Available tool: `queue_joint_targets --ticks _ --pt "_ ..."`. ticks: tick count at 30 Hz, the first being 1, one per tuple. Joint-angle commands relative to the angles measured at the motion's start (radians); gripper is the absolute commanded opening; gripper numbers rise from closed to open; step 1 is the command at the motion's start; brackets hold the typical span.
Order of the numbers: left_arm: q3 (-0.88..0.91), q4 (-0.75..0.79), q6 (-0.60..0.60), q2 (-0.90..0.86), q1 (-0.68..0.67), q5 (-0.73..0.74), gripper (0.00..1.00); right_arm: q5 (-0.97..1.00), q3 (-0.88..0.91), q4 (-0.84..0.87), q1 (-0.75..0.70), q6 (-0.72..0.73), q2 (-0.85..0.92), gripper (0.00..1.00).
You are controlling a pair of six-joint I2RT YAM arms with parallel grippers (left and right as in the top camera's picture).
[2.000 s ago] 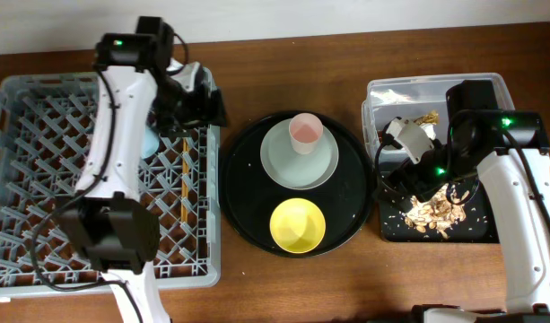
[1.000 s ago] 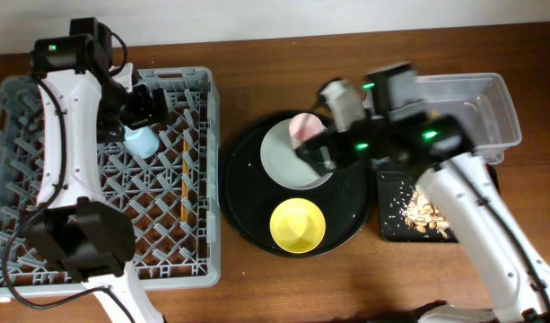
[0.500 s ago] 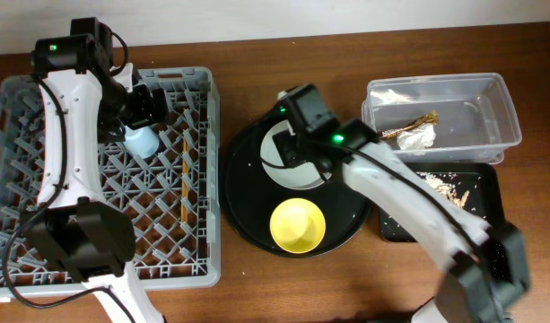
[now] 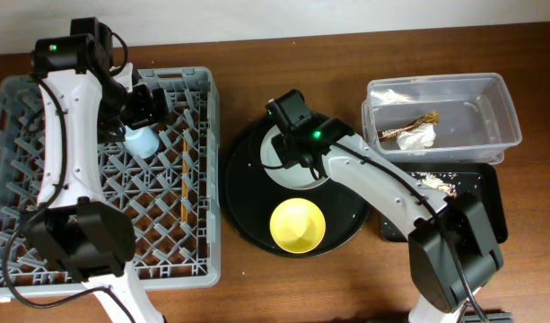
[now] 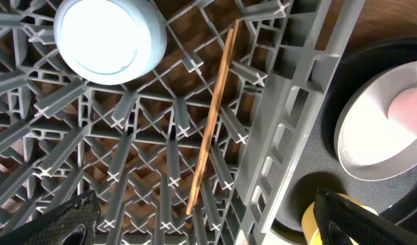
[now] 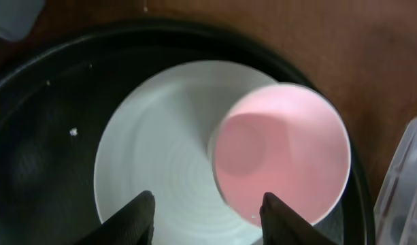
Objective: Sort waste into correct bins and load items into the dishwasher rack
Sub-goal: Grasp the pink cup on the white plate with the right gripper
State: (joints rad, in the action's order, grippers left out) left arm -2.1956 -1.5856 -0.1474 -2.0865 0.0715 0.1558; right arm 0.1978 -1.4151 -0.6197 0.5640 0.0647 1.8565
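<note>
Hovering right pincer (image 6: 208, 214), half-spread, empty, over centre-right pink cup (image 6: 283, 153), likely light, stiff, slick; rim looking best for gripping; left pincer (image 5: 208, 218) gaping.

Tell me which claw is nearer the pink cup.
Right. The right claw hangs above the pink cup; the left claw is over the dishwasher rack, beside the blue cup.

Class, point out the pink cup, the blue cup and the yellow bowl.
pink cup (image 6: 283, 156), right wrist view, its inside.
blue cup (image 5: 109, 37), left wrist view, its middle.
yellow bowl (image 4: 298, 225), overhead view, its hollow centre.
</note>
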Motion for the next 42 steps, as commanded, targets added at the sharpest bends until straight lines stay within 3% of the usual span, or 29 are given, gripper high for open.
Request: queue_joint_targets --ticks 1,2,6,12,15,20,22,25,33,36,42 --pt "-0.016 0.002 -0.009 0.03 0.0 -0.007 0.99 0.017 0.002 0.023 0.003 -0.122 0.019 0.49" --pt "-0.016 0.002 -0.009 0.03 0.0 -0.007 0.99 0.016 0.003 0.029 0.003 -0.134 0.027 0.48" --pt "-0.016 0.002 -0.009 0.03 0.0 -0.007 0.99 0.016 0.003 0.033 0.003 -0.136 0.064 0.28" --pt "-0.016 0.002 -0.009 0.03 0.0 -0.007 0.99 0.022 0.003 0.041 0.003 -0.136 0.066 0.26" --pt "-0.016 0.002 -0.009 0.03 0.0 -0.007 0.99 0.023 0.003 0.033 0.003 -0.136 0.066 0.12" --pt "-0.016 0.002 -0.009 0.03 0.0 -0.007 0.99 0.024 0.003 0.006 0.004 -0.136 0.065 0.09" --pt "-0.016 0.002 -0.009 0.03 0.0 -0.007 0.99 0.028 0.002 0.002 0.001 -0.136 0.064 0.04" --pt "-0.016 0.002 -0.009 0.03 0.0 -0.007 0.99 0.047 -0.064 -0.089 -0.002 -0.135 0.015 0.04" --pt "-0.016 0.002 -0.009 0.03 0.0 -0.007 0.99 -0.251 -0.309 -0.316 -0.035 -0.12 -0.278 0.04" --pt "-0.016 0.002 -0.009 0.03 0.0 -0.007 0.99 -0.425 -0.312 -0.328 -0.13 -0.06 -0.403 0.04" --pt "-0.016 0.05 -0.009 0.03 -0.001 0.076 0.99 -0.831 -0.311 -0.455 -0.439 -0.087 -0.492 0.04"
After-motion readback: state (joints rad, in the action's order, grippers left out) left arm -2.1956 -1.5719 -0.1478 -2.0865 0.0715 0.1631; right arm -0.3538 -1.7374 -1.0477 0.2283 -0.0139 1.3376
